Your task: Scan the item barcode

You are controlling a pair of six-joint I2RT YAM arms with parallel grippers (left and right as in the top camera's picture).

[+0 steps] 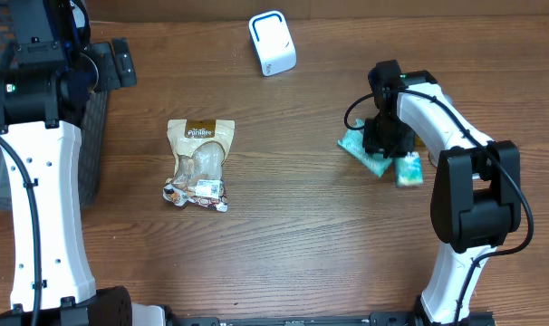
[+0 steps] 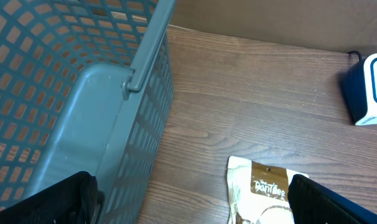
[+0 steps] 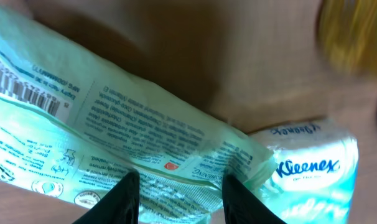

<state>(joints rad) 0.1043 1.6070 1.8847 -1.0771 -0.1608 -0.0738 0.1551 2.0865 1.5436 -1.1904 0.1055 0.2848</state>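
The brown wooden bench (image 1: pixel 293 235) carries a grey plastic mesh basket (image 1: pixel 93 172) at the left, a tan snack pouch (image 1: pixel 199 165), a white and blue box-shaped scanner (image 1: pixel 272 43), and a small green Kleenex pack (image 1: pixel 409 169) touching a flat pale green printed packet (image 1: pixel 354 147).

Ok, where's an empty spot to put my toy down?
The bare wood between the bag and the tissues, and the table's front strip. Crowded by the basket and around the right end effector.

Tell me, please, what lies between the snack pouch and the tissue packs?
Only bare table between the snack pouch and the tissue packs, as the overhead view shows.
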